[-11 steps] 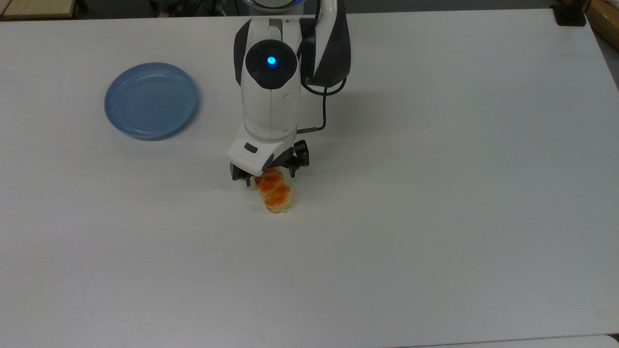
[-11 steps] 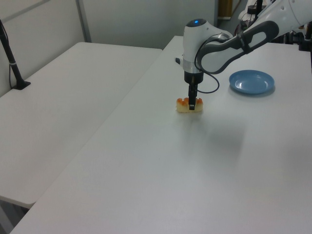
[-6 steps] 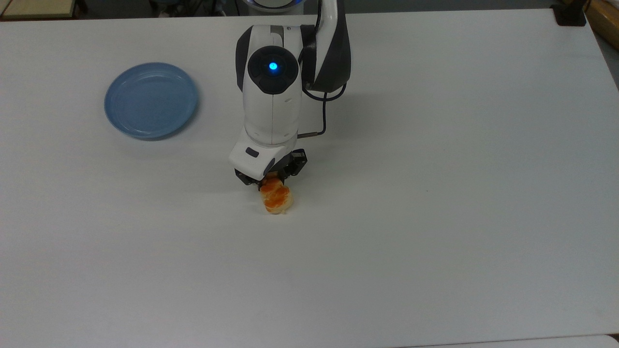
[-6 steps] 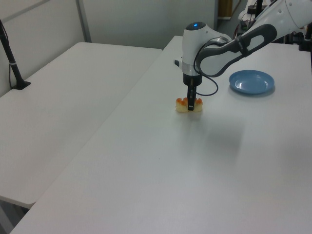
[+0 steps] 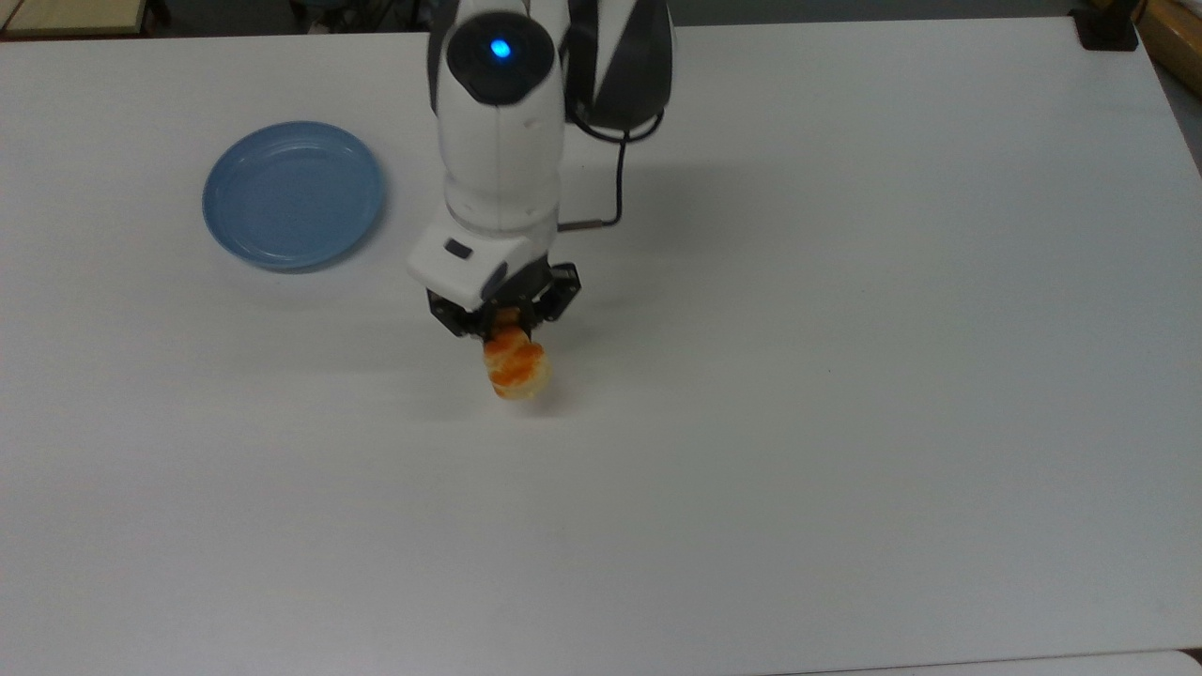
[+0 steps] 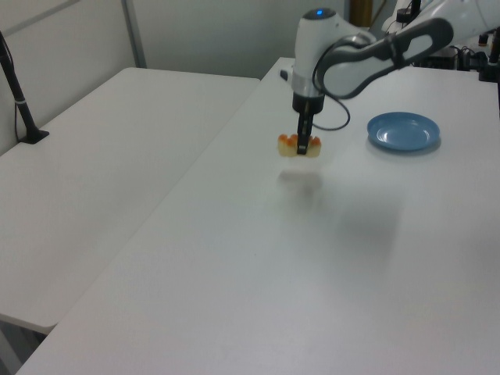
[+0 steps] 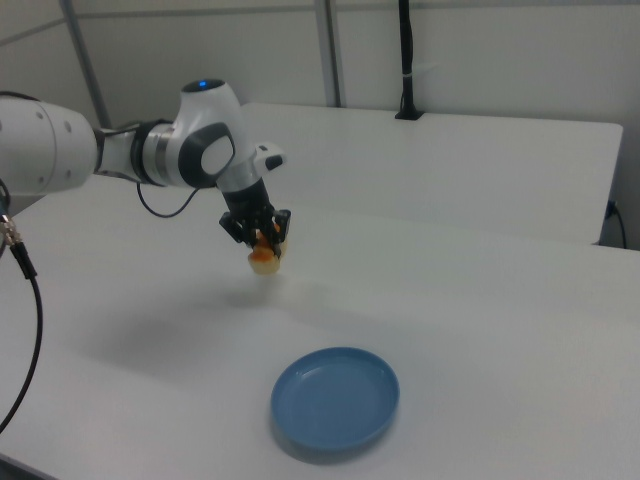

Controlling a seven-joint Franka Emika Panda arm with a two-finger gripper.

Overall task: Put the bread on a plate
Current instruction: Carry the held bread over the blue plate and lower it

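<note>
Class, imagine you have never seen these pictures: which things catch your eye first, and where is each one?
First, the bread, pinched in the gripper and hanging clear above the white table, with its shadow below it. Next, the empty blue plate, lying apart near the top view's left edge of the table.
</note>
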